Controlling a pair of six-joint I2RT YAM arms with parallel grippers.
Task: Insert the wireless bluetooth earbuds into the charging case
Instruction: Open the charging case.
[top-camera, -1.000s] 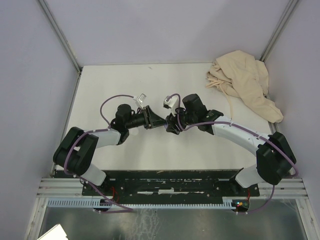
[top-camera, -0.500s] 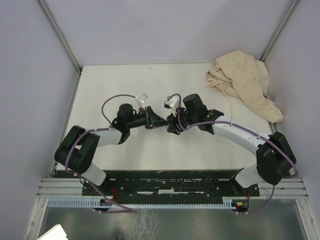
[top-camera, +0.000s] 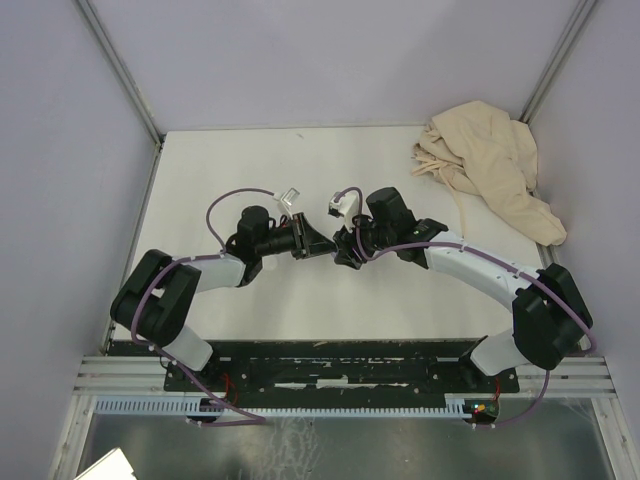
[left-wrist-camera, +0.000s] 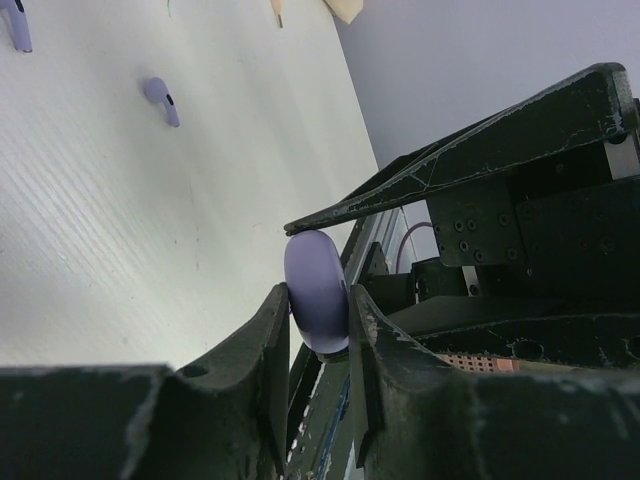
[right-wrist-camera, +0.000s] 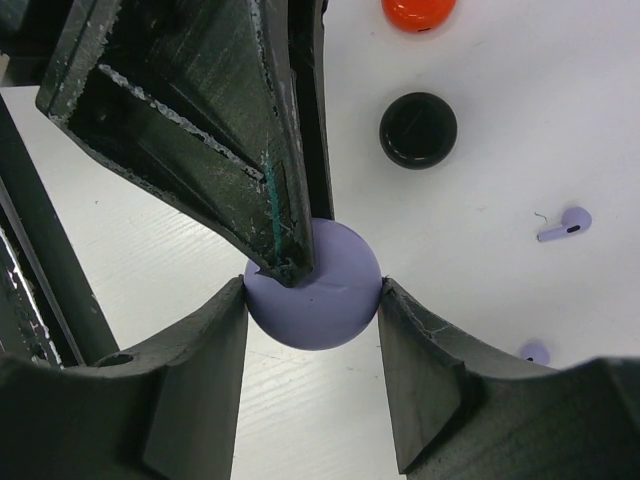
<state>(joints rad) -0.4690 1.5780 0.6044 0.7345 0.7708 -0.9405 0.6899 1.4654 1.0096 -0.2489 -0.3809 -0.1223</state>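
A lavender charging case (right-wrist-camera: 325, 312), round and closed, hangs well above the table between both grippers. My right gripper (right-wrist-camera: 312, 292) is shut on it across its width. My left gripper (left-wrist-camera: 318, 300) is shut on the flat faces of the same case (left-wrist-camera: 316, 262), and its fingers (right-wrist-camera: 250, 120) come in from above in the right wrist view. Loose lavender earbuds lie on the white table: one (right-wrist-camera: 565, 224) right of the case, another (right-wrist-camera: 535, 351) at the finger's edge, and two (left-wrist-camera: 160, 98) (left-wrist-camera: 15, 22) in the left wrist view. In the top view the grippers (top-camera: 322, 247) (top-camera: 342, 250) meet mid-table and hide the case.
A black round case (right-wrist-camera: 418, 130) and a red one (right-wrist-camera: 418, 10) lie on the table beyond the held case. A crumpled beige cloth (top-camera: 490, 165) fills the back right corner. Purple walls and metal posts (top-camera: 120, 70) bound the table.
My left gripper has shifted slightly right toward the right gripper and its jaws have closed in. The right arm has stayed put.
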